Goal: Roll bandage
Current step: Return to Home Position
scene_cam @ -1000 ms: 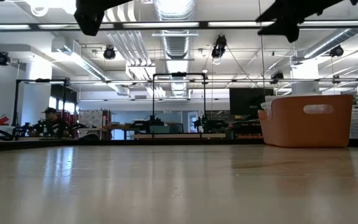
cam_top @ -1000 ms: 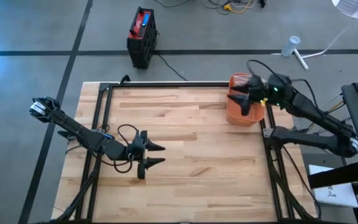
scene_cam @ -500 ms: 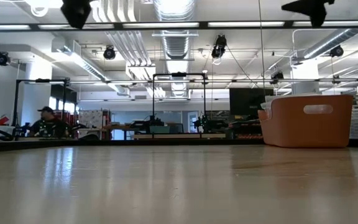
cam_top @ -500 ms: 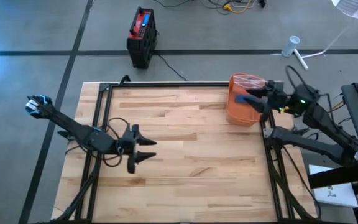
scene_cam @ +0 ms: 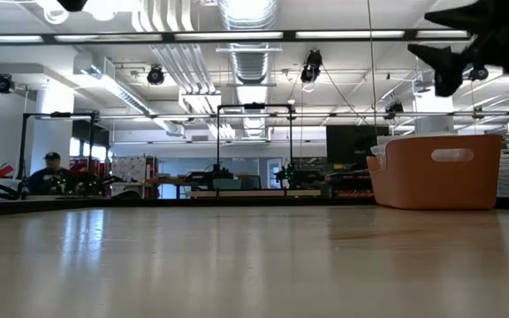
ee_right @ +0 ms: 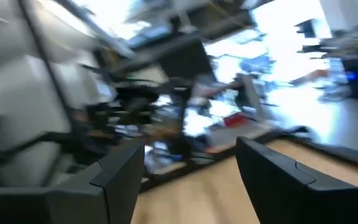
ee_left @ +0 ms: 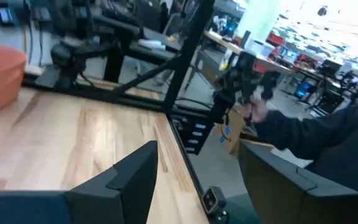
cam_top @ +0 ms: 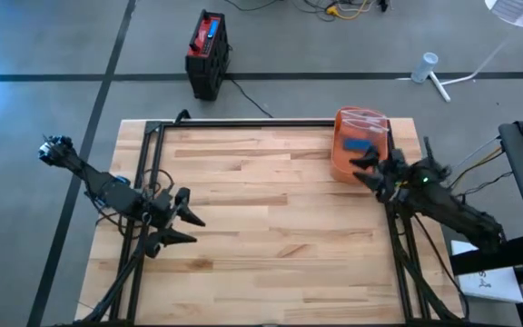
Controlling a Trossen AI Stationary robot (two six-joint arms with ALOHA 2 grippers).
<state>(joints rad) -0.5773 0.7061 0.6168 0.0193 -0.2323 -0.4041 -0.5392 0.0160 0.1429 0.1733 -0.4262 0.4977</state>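
Orange plastic marks the spot. One orange bin [cam_top: 338, 156] stands at about 1 o'clock on the pale wooden table [cam_top: 271, 263]. In it lies one transparent zip bag [cam_top: 367, 119], with one blue bandage [cam_top: 357, 143] showing through.

The right gripper [cam_top: 355, 170] hangs at the bin's 6 o'clock side, near the table's 3 o'clock edge, with its pincer spread wide and empty. The low view shows it raised higher than the bin's rim. The left gripper [cam_top: 196, 231] hovers over the 9 o'clock side, well apart from the bin. Its two fingers [ee_left: 135, 177] are wide with nothing between them.

A black frame [cam_top: 243, 123] runs along the table's far and side edges, and both arms reach in across it. On the floor beyond 11 o'clock sits one black-and-red case [cam_top: 207, 53]. Past 1 o'clock lies one small white object [cam_top: 429, 66], too small to name.

From table height the bin's wall hides bag and bandage completely, and the left arm is cut off at the upper edge. In the right wrist view little can be made out past its own spread fingers [ee_right: 120, 174]. One person [scene_cam: 47, 174] is far off in the room. The left wrist view catches one dark sleeve [ee_left: 328, 134], cut off at the edge.
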